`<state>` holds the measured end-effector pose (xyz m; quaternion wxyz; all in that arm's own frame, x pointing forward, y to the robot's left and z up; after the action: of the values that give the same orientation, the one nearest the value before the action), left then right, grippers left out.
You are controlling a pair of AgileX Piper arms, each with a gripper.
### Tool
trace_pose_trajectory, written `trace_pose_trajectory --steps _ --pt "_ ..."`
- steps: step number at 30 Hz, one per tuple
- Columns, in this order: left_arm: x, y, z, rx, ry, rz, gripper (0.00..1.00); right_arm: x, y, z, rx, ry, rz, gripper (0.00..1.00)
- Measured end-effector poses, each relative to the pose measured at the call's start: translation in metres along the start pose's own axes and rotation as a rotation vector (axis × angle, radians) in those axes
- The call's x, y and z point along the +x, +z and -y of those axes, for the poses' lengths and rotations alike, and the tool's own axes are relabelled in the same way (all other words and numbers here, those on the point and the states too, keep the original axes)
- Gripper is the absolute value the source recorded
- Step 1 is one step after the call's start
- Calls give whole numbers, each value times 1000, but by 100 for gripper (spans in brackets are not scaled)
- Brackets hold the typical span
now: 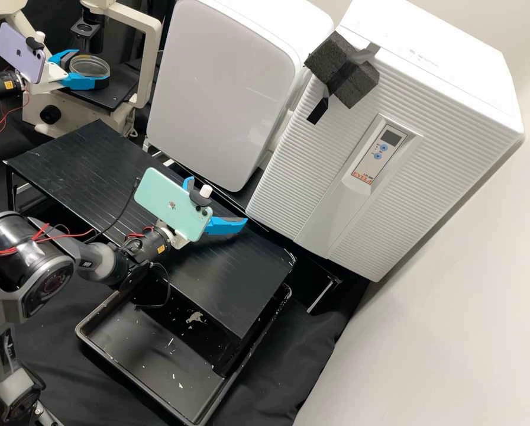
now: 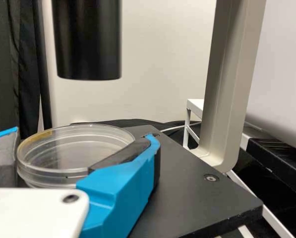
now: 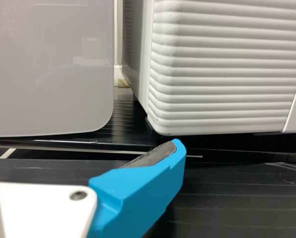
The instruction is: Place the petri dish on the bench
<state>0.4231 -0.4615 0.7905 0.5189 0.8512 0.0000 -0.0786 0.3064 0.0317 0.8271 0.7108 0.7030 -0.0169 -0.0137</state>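
The petri dish (image 2: 76, 148) sits between the fingers of the left gripper (image 1: 91, 66), over the black stage (image 2: 187, 193) of the microscope (image 1: 152, 59). Those fingers are parted to about the width of the dish and appear to grip its sides. In the high view one is near the dish's ten o'clock side, the other along its lower side, from six towards four. Whether the dish's underside touches the stage cannot be told.

The relation that matters is from dish to bench (image 1: 81, 160). Seen in the high view, the ribbed black bench lies between five and six o'clock of the dish, with the stage's edge between. The dish is round and near level, so it has no long axis to turn; what needs care is the level carry — off the stage first, then out towards five o'clock.

The left arm is plainly the nearer to the dish and the one for the job. The right gripper (image 1: 217, 201) is well apart, between four and five o'clock of the dish and over the bench, its fingers wide open with nothing held. A landing spot short of it, on the bench's nearer part at about six o'clock, would likely be safest — a longer swing could bring the two grippers together.
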Motion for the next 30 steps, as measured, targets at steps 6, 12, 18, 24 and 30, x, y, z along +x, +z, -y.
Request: trace_pose_trajectory --steps 6,12,18,24,30 --pt "-5 0 -3 -23 -10 28 0 0 0 0 0 0 0 100" --pt "-23 8 -10 -18 -44 59 0 0 0 0 0 0 0 100" --pt "-43 19 -15 7 -73 111 0 0 0 0 0 0 0 100" --pt "-61 46 -15 32 -97 204 0 0 0 0 0 0 0 100" --pt "-81 98 -9 103 -122 405 0 0 0 0 0 0 0 100"
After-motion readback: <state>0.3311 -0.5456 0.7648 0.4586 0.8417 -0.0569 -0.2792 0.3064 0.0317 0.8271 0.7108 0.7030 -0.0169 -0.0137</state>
